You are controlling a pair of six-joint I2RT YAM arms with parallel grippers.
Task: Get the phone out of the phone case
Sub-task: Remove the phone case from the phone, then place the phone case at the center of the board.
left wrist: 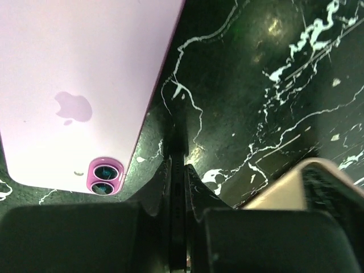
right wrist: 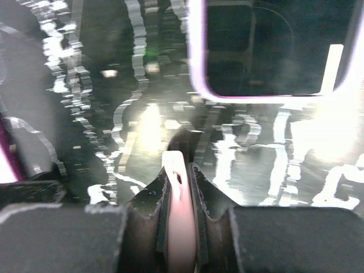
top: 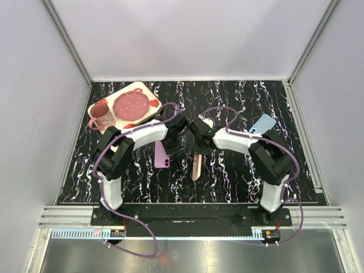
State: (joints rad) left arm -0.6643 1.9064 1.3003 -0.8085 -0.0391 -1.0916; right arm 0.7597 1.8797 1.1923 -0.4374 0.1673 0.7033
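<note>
Right wrist view shows the right claw (right wrist: 179, 172) pinched tight on the thin edge of the pink phone case (right wrist: 181, 239), low in the middle of the frame. Left wrist view shows the left claw (left wrist: 177, 170) squeezed closed on a thin black thing, over the black table (left wrist: 256, 102). A purple phone (left wrist: 74, 85) lies flat in the upper left.

Pink phone case (top: 197, 166) — on edge — beside face-down purple phone (top: 162, 154).
</note>
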